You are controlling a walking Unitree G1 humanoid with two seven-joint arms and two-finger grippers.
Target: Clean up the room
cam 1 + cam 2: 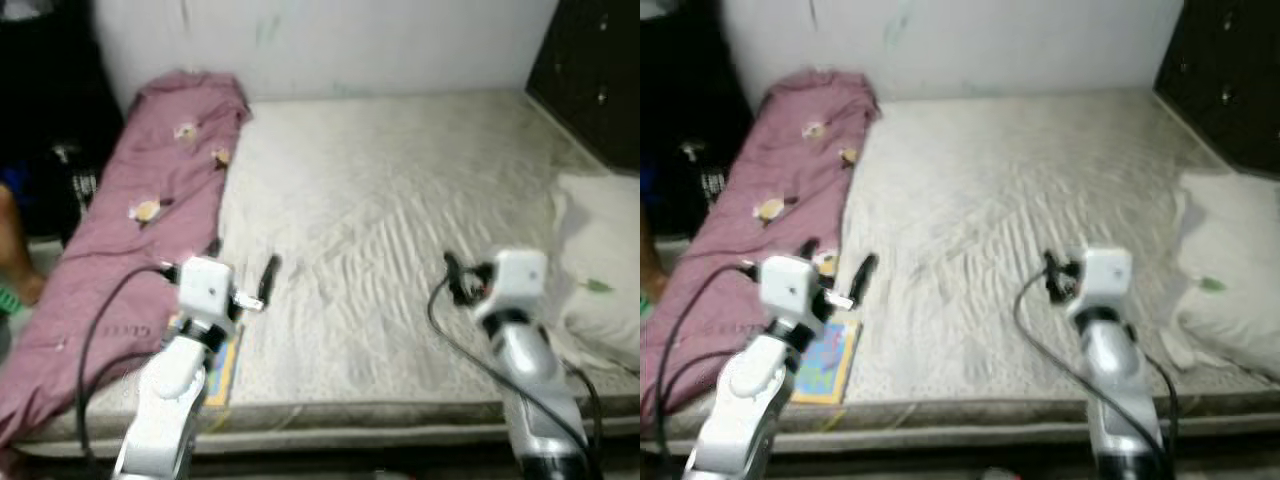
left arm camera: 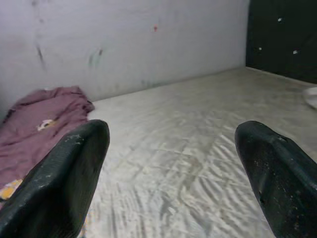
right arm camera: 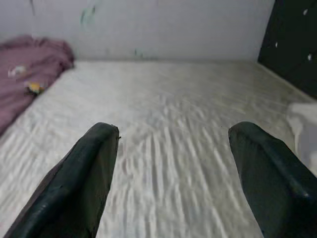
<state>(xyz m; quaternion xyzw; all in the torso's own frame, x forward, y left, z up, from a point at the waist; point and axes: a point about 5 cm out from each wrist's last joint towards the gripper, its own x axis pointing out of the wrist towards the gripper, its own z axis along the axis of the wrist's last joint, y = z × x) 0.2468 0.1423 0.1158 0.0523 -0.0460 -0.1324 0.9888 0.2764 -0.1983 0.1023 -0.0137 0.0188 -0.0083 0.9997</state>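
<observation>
Closest to me, both silver arms reach out over the near edge of the bed [image 1: 400, 250]. The left pincer [image 1: 240, 275] hangs high over the mattress beside the pink blanket [image 1: 140, 230], its two black fingers [image 2: 64, 183] spread wide with nothing between them. The right pincer [image 1: 455, 275] hovers over the bare middle of the mattress, nearer the pillow side, and its fingers [image 3: 79, 183] are likewise wide apart and empty. Black cables loop back from each wrist toward the robot's body.

Just under the left arm, at the near edge of the bed, a thin colourful book [image 1: 825, 360] lies flat, its far side touching the blanket's hem. The blanket itself runs the whole length of the bed's left side as a long rumpled strip with small yellow-and-white prints, bunched into a heap up against the wall [image 1: 400, 40].

On the right, a white pillow [image 1: 600, 270] sits at the edge of the mattress, with a small green scrap on it that I cannot identify. The pale sheet between is wrinkled across its middle.

Farther back, the light wall carries a few faint greenish marks. A dark cabinet [image 1: 590, 70] stands at the far right corner, and dark, blurred clutter fills the floor to the left of the bed.
</observation>
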